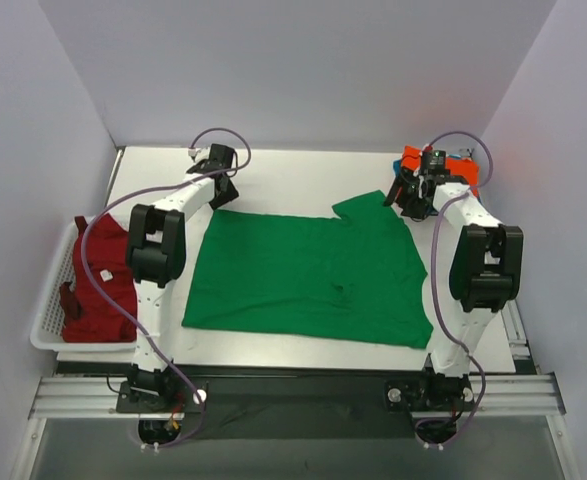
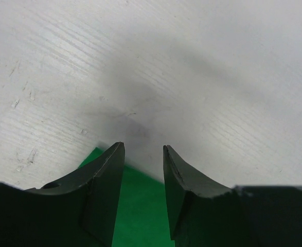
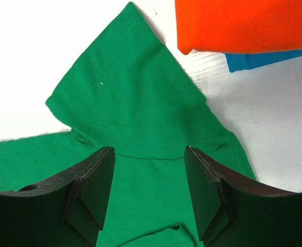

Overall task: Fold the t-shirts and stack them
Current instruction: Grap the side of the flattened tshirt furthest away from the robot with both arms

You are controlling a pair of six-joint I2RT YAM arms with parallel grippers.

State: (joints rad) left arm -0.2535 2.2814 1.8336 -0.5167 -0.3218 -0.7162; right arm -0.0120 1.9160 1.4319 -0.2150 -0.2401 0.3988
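Note:
The bright green t-shirt (image 1: 308, 275) lies spread flat on the table, one sleeve pointing to the far right. My left gripper (image 1: 223, 188) is open and empty, hovering over the shirt's far left corner (image 2: 135, 206). My right gripper (image 1: 410, 200) is open and empty above the far right sleeve and shoulder (image 3: 130, 98). An orange-red shirt (image 1: 443, 163) lies folded on a blue shirt (image 3: 264, 59) at the far right corner; the orange-red one also shows in the right wrist view (image 3: 243, 23). A dark red shirt (image 1: 98, 285) lies in the basket.
A white slatted basket (image 1: 51, 300) stands at the table's left edge. White walls enclose the table on three sides. The bare white tabletop (image 2: 192, 77) lies beyond the left gripper.

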